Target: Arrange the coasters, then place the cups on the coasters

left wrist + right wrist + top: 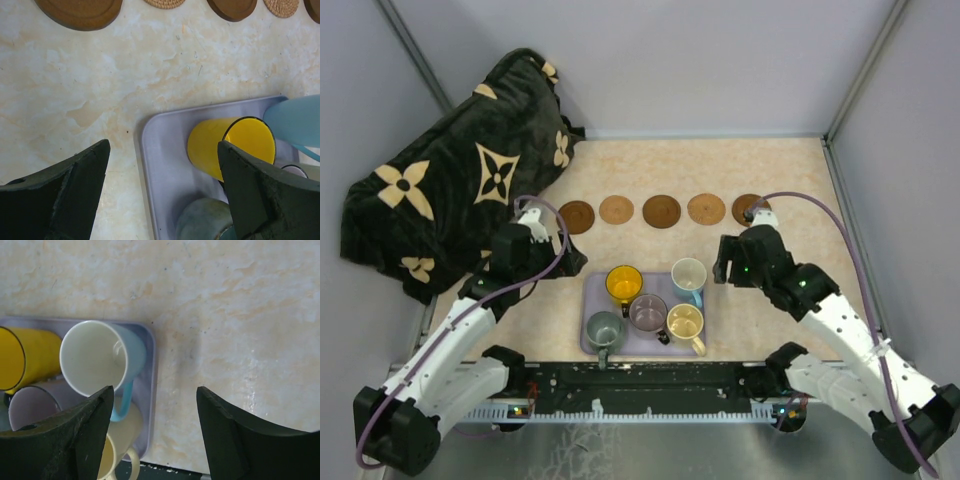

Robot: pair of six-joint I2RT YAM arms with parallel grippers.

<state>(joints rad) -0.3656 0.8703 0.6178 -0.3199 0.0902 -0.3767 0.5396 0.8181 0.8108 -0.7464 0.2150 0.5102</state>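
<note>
Five upright cups [647,312] close together inside the lavender tray [593,298]

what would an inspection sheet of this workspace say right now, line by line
surface: marbled beige tabletop, no spills seen
job's things: coasters, five in a far row, alternating dark and tan, the rightmost partly hidden; cups, five, all on the lavender tray, none on a coaster
clutter: dark flower-patterned cushion at the far left
end effectors: left end effector open, empty, over the tray's left corner; right end effector open, empty, by the tray's right edge
cables: left purple cable and right purple cable, each looping from its wrist
surroundings: grey walls; black rail at the near edge
</note>
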